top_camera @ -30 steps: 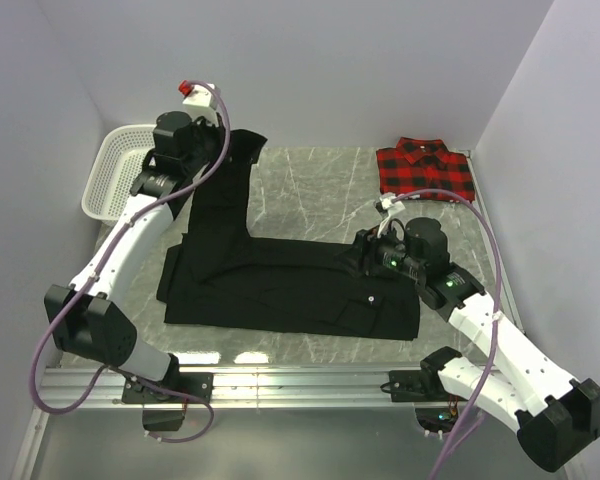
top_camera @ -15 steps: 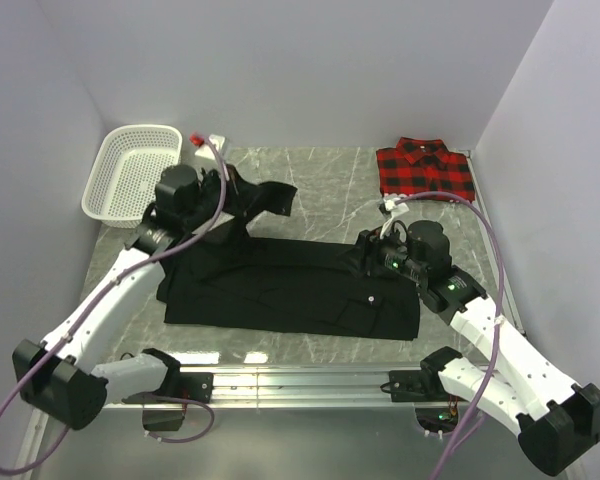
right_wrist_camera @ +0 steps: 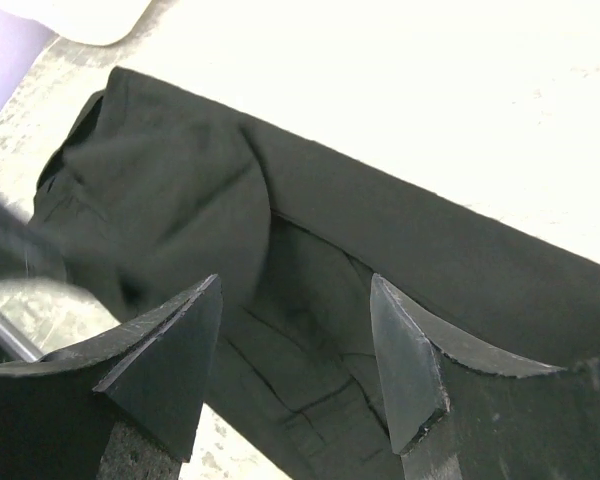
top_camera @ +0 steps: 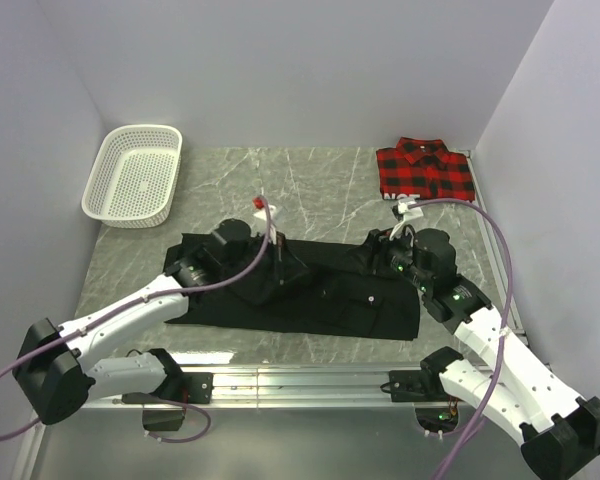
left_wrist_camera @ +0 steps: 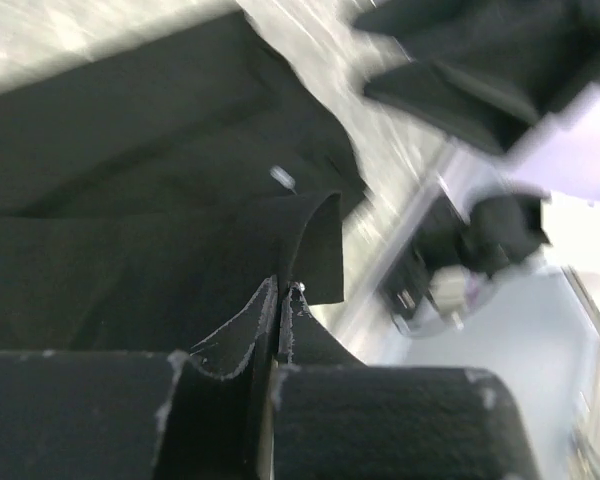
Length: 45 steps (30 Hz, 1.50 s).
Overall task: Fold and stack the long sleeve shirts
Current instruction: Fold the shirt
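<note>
Two shirts lie on the grey marbled tabletop (top_camera: 320, 180). At the far left, by the back corner, sits a white plastic mesh basket (top_camera: 132, 176), well apart from both.

Right of it and nearer, the left gripper (top_camera: 280, 268) is over the middle of the plain black button-up shirt (top_camera: 330, 300), which is spread lengthwise across the near half of the table. Its jaws are pressed together on a raised fold of that black cloth.

At the shirt's right end, the right gripper (top_camera: 375, 255) has its jaws wide apart over the fabric. I cannot tell whether they touch it.

Folded in the back right corner is the red-and-black buffalo plaid shirt (top_camera: 425, 170), collar toward the wall, apart from the black one.
</note>
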Each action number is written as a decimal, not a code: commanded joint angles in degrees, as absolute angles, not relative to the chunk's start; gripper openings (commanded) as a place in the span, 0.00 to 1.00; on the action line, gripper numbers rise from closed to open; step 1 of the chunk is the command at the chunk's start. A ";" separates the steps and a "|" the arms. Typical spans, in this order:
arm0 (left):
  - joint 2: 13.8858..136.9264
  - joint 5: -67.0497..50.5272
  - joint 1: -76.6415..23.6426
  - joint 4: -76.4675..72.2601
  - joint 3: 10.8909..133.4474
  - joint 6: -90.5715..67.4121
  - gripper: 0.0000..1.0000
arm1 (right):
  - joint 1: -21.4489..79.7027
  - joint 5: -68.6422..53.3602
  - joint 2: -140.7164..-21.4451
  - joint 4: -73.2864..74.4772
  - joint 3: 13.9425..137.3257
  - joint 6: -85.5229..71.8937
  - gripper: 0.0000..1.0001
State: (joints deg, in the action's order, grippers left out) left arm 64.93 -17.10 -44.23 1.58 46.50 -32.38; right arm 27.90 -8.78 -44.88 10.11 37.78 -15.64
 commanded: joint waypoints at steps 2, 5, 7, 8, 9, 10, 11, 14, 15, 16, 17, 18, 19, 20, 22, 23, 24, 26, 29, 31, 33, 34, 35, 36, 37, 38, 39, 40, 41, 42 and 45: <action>65.04 -27.93 -48.25 2.28 49.21 -30.68 0.04 | 28.30 -6.68 -43.94 8.70 37.35 -15.56 0.68; 64.51 -35.49 -50.79 7.72 50.79 -27.08 0.05 | 28.30 -7.20 -43.95 8.35 37.00 -15.73 0.68; 64.07 -38.48 -52.64 11.58 51.50 -24.70 0.06 | 28.39 -7.64 -44.03 8.17 37.00 -15.73 0.68; 63.55 -41.02 -53.26 12.38 51.85 -24.18 0.06 | 28.39 -7.82 -44.21 8.26 37.09 -15.73 0.68; 63.28 -42.00 -54.31 13.18 52.03 -23.04 0.06 | 28.21 -8.08 -44.30 8.17 37.18 -15.73 0.68; 63.11 -42.53 -54.75 13.97 52.21 -22.51 0.07 | 28.30 -8.17 -44.38 8.09 37.18 -15.73 0.68; 62.76 -43.58 -55.54 14.93 52.38 -22.06 0.07 | 28.30 -8.26 -44.47 8.17 37.35 -15.73 0.68; 63.98 -45.44 -57.03 16.69 53.00 -21.01 0.07 | 28.30 -8.70 -44.56 8.00 37.44 -15.82 0.67; 64.59 -45.96 -57.30 16.96 53.09 -20.66 0.07 | 28.30 -8.79 -44.56 8.17 37.44 -15.82 0.67; 65.21 -46.31 -57.57 17.14 53.35 -20.39 0.07 | 28.30 -8.79 -44.56 8.26 37.44 -15.82 0.67; 66.61 -46.58 -57.83 17.05 53.35 -20.30 0.08 | 28.30 -8.79 -44.47 8.26 37.35 -15.82 0.67; 67.23 -46.15 -58.01 17.14 53.52 -20.04 0.08 | 28.30 -8.79 -44.39 8.26 37.44 -15.82 0.67; 67.85 -46.06 -58.09 17.40 53.79 -19.78 0.08 | 28.30 -8.70 -44.30 8.44 37.44 -15.73 0.67; 68.90 -45.97 -58.10 18.01 54.92 -19.25 0.08 | 28.39 -8.70 -44.21 8.61 37.53 -15.73 0.67; 69.87 -46.23 -58.27 20.21 57.29 -17.58 0.08 | 28.30 -8.44 -43.77 9.14 37.62 -15.56 0.67; 70.57 -46.75 -58.45 20.91 58.09 -16.97 0.07 | 28.39 -8.44 -43.68 9.40 37.62 -15.47 0.67; 70.92 -48.15 -58.53 22.14 59.05 -15.31 0.07 | 28.30 -8.35 -43.51 9.40 37.62 -15.38 0.67; 70.84 -54.30 -59.32 26.18 61.52 -12.93 0.07 | 28.30 -8.44 -43.16 9.49 37.44 -15.38 0.67; 68.57 -55.19 -60.38 30.31 62.40 -9.32 0.07 | 28.39 -9.49 -43.42 8.97 37.09 -15.47 0.67; 67.16 -55.55 -60.56 31.55 61.79 -7.91 0.07 | 28.39 -11.77 -43.85 8.09 37.09 -15.47 0.67; 65.66 -54.85 -60.91 32.34 61.09 -7.65 0.06 | 28.39 -14.22 -45.43 7.56 37.53 -15.47 0.67; 65.31 -55.10 -61.00 32.87 60.47 -7.30 0.06 | 28.30 -14.85 -46.14 7.38 38.05 -15.64 0.67; 65.13 -55.46 -61.08 33.48 60.21 -7.03 0.05 | 28.30 -15.55 -47.36 7.30 38.14 -15.73 0.67; 65.13 -55.72 -61.17 33.57 59.94 -6.86 0.05 | 28.30 -16.51 -47.98 6.95 38.23 -15.91 0.67; 65.13 -55.90 -61.17 33.57 59.59 -6.86 0.04 | 28.30 -16.87 -48.68 6.77 38.58 -16.08 0.67; 65.13 -56.07 -61.52 33.49 59.42 -6.94 0.04 | 28.39 -17.31 -49.04 6.59 38.67 -16.17 0.67; 65.21 -55.29 -61.52 33.31 59.33 -6.94 0.04 | 28.39 -17.58 -49.22 6.59 38.58 -16.17 0.67; 65.13 -54.07 -61.52 33.48 59.41 -6.77 0.03 | 28.30 -17.84 -49.65 6.68 38.76 -16.17 0.67; 65.21 -52.05 -61.61 33.57 59.50 -6.68 0.03 | 28.39 -17.93 -49.66 6.68 38.85 -16.17 0.66; 65.39 -47.68 -61.52 33.57 59.59 -6.42 0.03 | 28.48 -18.02 -49.75 6.85 38.85 -16.17 0.66; 67.49 -39.22 -61.52 34.18 61.87 -4.32 0.01 | 28.48 -17.41 -49.40 7.20 38.58 -15.91 0.66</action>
